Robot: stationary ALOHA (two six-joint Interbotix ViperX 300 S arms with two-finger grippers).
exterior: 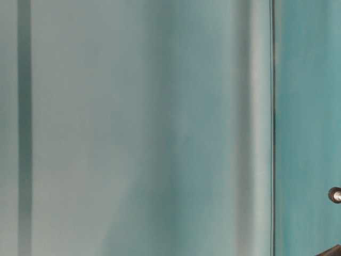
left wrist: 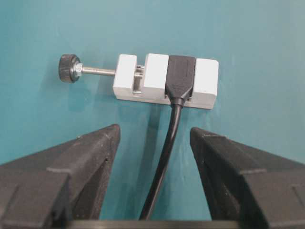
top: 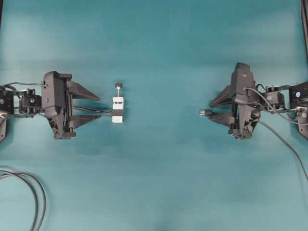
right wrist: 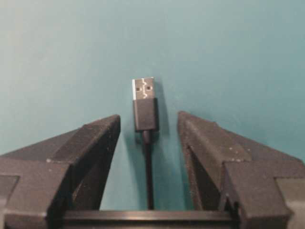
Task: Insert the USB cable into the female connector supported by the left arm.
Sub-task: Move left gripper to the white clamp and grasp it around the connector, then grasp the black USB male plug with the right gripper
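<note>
Currently the USB cable lies flat between the right gripper jaws — wide apart, gripping nothing — its long axis pointing across the table at the connector, just ahead of the open, empty left gripper.

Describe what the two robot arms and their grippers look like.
Both arms are matte black. Each gripper, the left gripper and the right gripper, has a blocky body with two long, pointed triangular fingers. Thin dark cables run along both wrists. The right arm shows a pale round dot near its forearm.
</note>
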